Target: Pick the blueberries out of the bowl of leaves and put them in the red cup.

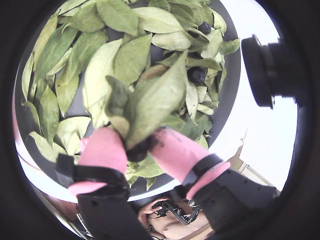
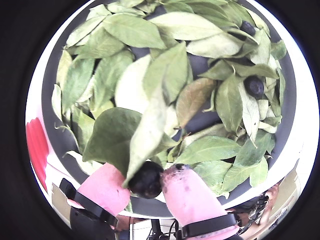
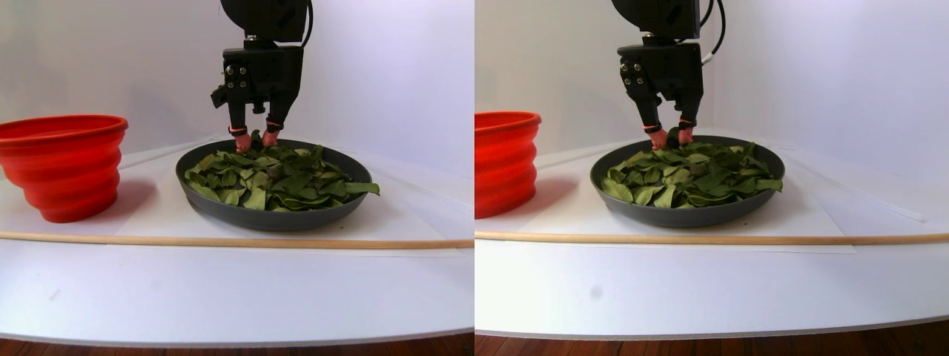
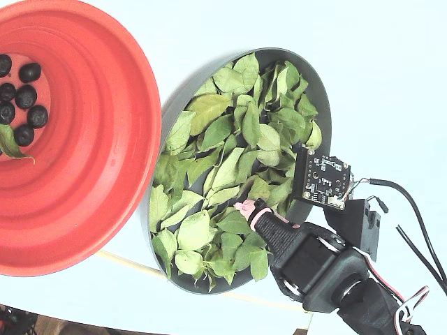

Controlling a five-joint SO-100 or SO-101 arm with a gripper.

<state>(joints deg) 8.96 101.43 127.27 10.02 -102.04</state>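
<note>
- A white table [image 3: 237, 289] carries everything; in the stereo pair view a plain pale wall stands behind it and a thin wooden stick [image 3: 222, 241] lies across the table in front of the vessels.
- The bowl [image 3: 274, 215], dark grey and shallow, sits near the middle of the table, filled with the leaves [image 3: 278, 178]; the red cup [image 3: 63, 167] stands just beside it on the left of that view.
- In the fixed view the red cup's rim [image 4: 133, 91] overlaps the bowl's edge, and several blueberries [image 4: 21, 94] lie on its pinkish bottom beside one stray green leaf.
- The black arm comes down from above, near upright, to the bowl's back edge in the stereo pair view, with the gripper [image 3: 256, 139] just above the leaves.
- In both wrist views the pink-covered fingers [image 2: 187, 195] are clamped on one dark berry [image 2: 146, 180], with a long leaf [image 2: 150, 127] caught over it.
- Two more berries [image 2: 255, 86] lie uncovered among the leaves at the far side of the bowl in that wrist view.
</note>
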